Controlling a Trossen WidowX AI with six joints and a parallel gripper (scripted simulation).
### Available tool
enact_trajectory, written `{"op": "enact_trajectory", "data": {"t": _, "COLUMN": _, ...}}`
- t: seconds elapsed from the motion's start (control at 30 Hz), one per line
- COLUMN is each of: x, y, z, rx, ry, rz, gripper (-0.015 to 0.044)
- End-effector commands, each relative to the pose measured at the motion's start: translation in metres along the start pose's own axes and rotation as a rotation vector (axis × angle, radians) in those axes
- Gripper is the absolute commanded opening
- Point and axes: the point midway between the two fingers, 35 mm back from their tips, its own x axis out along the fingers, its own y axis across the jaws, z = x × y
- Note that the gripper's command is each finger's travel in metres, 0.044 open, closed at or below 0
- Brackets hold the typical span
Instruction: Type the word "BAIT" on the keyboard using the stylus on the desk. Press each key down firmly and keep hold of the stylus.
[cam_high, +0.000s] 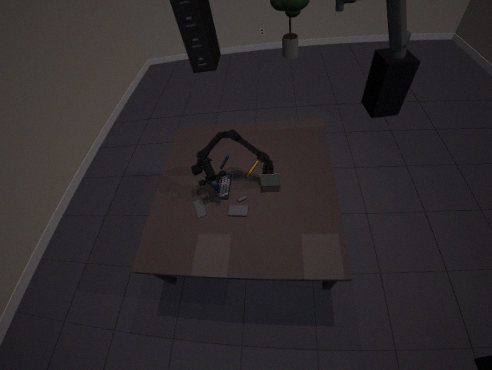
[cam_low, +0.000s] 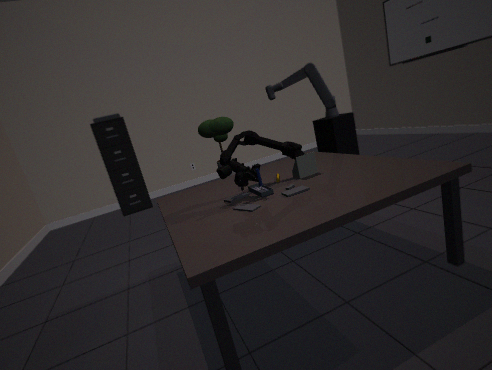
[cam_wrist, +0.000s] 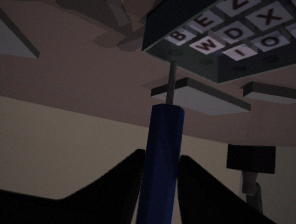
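My gripper (cam_high: 217, 182) (cam_low: 256, 174) (cam_wrist: 161, 159) is shut on the blue stylus (cam_low: 259, 178) (cam_wrist: 165, 132), which stands tilted with its thin grey rod away from the fingers. The small keyboard (cam_high: 220, 196) (cam_low: 267, 193) (cam_wrist: 195, 68) is a dark tray of white lettered keys. In the wrist view the rod's end shows at the tray's near wall, just below the B key (cam_wrist: 179, 37) in the picture. Whether it touches anything cannot be told. The W key (cam_wrist: 206, 45) and I key (cam_wrist: 240, 52) show to the right; the A and T keys cannot be made out.
A yellow pen-like object (cam_high: 252, 169) (cam_low: 278, 177) and a dark marker with a blue end (cam_high: 225, 161) lie beyond the keyboard. A grey box (cam_high: 270, 182) (cam_low: 306, 166) stands by the arm's base. Flat grey pieces (cam_high: 200, 209) (cam_high: 238, 211) and a small light block (cam_high: 242, 199) lie nearby.
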Motion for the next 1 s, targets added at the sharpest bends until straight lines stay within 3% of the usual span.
{"op": "enact_trajectory", "data": {"t": 0.0, "x": -0.0010, "y": 0.0014, "z": 0.0011, "rx": -0.005, "ry": -0.005, "rz": 0.002, "gripper": 0.0081}}
{"op": "enact_trajectory", "data": {"t": 0.97, "x": 0.0018, "y": -0.0004, "z": 0.0064, "rx": -0.005, "ry": -0.005, "rz": 0.002, "gripper": 0.0081}}
